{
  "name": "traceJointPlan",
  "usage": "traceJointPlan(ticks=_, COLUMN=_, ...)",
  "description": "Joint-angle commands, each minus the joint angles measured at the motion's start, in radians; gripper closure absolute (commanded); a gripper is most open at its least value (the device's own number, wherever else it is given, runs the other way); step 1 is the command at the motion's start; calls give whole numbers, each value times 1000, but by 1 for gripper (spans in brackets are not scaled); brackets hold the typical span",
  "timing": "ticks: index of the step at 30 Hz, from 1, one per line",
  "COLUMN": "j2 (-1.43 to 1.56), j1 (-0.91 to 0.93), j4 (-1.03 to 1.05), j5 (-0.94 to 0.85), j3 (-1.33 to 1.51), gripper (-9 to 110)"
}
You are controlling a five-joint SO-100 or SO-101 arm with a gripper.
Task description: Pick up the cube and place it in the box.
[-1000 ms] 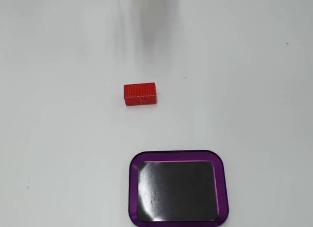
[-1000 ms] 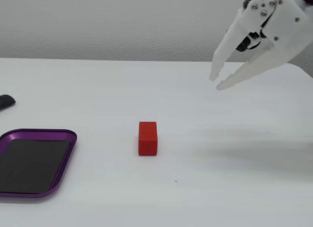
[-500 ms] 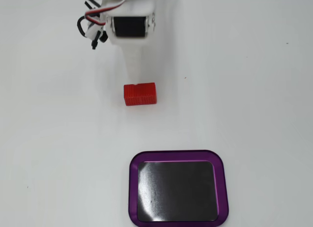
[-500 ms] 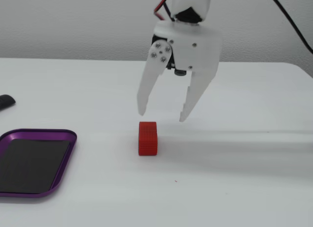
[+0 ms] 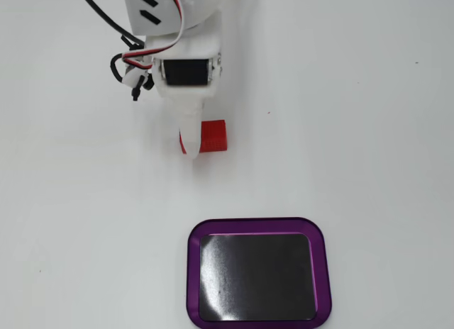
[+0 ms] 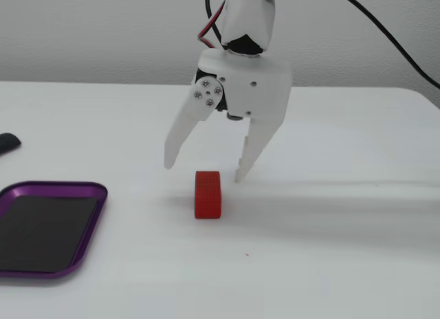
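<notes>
White table (image 6: pixel 344 264), pale wall (image 6: pixel 103 30) behind, small dark obj (image 6: pixel 8 143) at left edge.

White plastic arm with a two-finger gripper (image 6: pixel 203 172)

Fingers (image 6: pixel 256 146) are long, flat and tapered; silver screws cluster at one finger's pivot, a black servo sits in the wrist, and red, white and black cables trail off.

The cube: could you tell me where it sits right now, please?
The cube rests on the white table, beneath the open gripper, right of the box in that fixed view.
</notes>
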Motion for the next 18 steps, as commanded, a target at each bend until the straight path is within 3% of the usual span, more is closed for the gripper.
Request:
traceJointPlan(ticks=1, j2=5, j1=5, j4=-44, j5=-5, j3=23, gripper=74)
traceJointPlan(ticks=13, j2=6, j1=5, j4=-163, j5=-6, j3=140, gripper=76)
traceJointPlan(ticks=18, j2=6, j1=5, j4=-163, j5=-44, j3=138, gripper=100)
